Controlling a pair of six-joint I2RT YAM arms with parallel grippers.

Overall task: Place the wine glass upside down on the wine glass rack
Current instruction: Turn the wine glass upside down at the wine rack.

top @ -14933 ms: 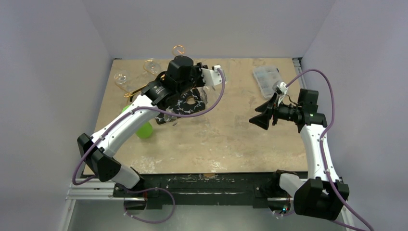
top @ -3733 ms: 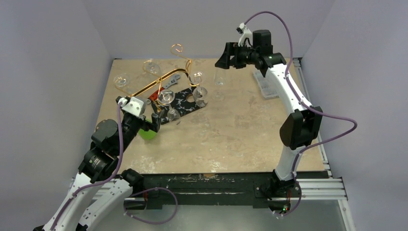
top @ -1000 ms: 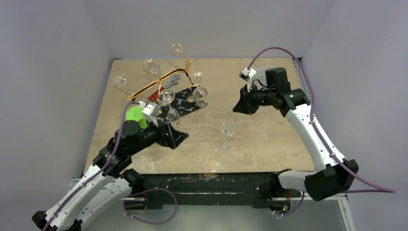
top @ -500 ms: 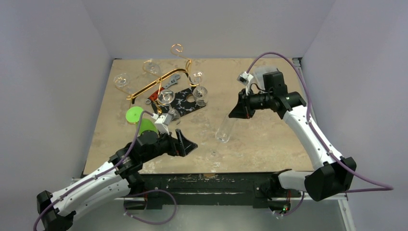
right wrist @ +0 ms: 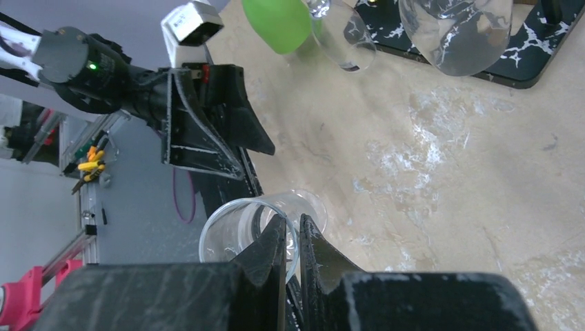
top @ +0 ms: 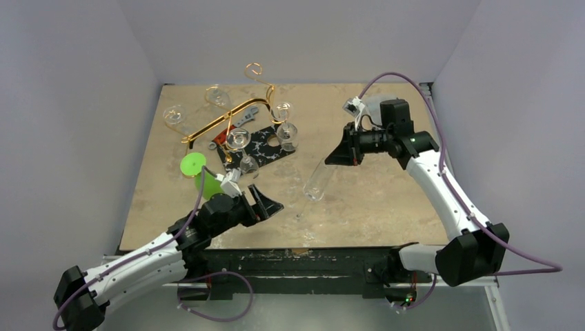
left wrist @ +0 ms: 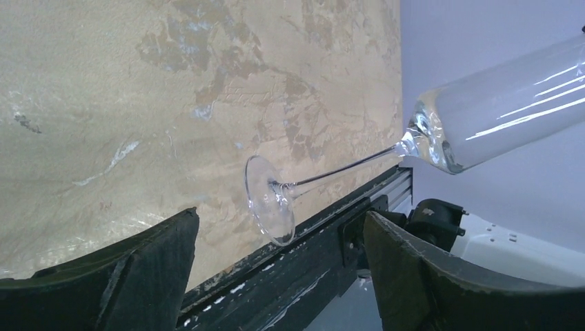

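Swinging over from the rack point(top: 221, 121), my left gripper point(top: 265, 202) now gapes wide near the glass point(top: 318, 181), which hangs tilted above the table point(top: 386, 214), rim pinched by my right gripper point(top: 337, 156); I'd centre its stem between the jaws before closing gently.

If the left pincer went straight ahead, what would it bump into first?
Probably the round foot of the wine glass: it sits dead ahead of the left pincer, between the open jaws. The right pincer holds that glass. Depth is unclear.
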